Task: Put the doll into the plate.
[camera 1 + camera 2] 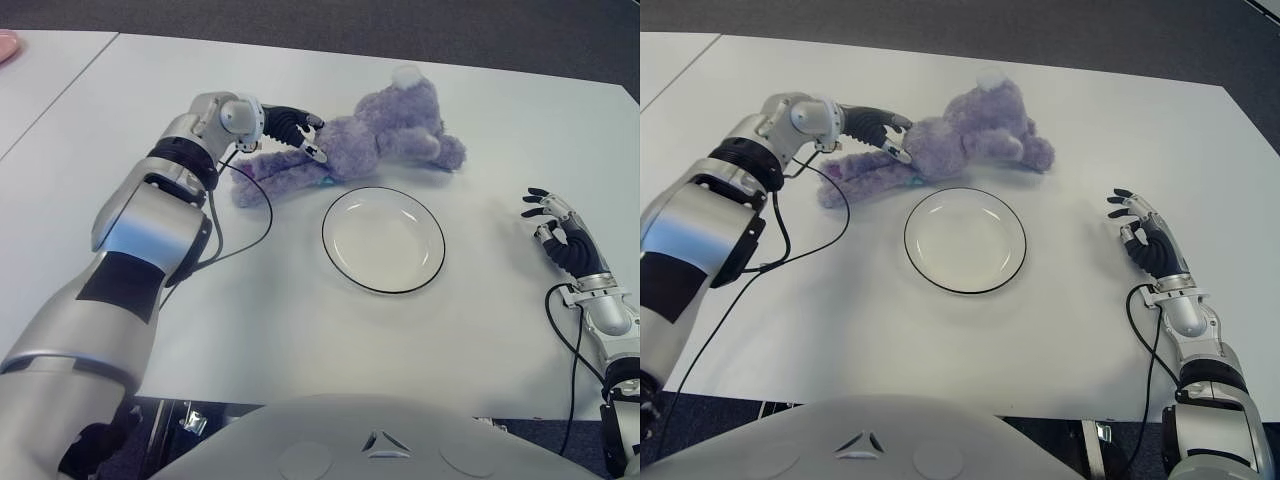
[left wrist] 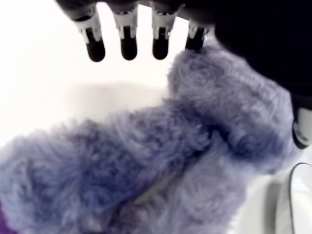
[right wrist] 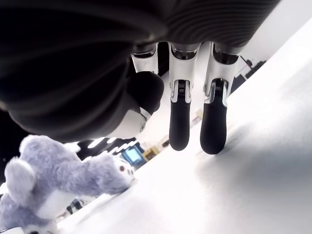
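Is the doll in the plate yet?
No. The doll lies on the table beyond the empty plate, left robot hand at it.

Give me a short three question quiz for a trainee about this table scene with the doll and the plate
1. True or false: the doll already lies in the plate.
2. Which hand is at the doll? A) left hand B) right hand C) both
3. Fill in: the plate holds ____.

Key:
1. False. The doll lies on the table just behind the plate.
2. A. The left hand reaches over the doll with fingers extended, not closed on it; the right hand shows to the right of the plate, holding nothing.
3. Nothing.
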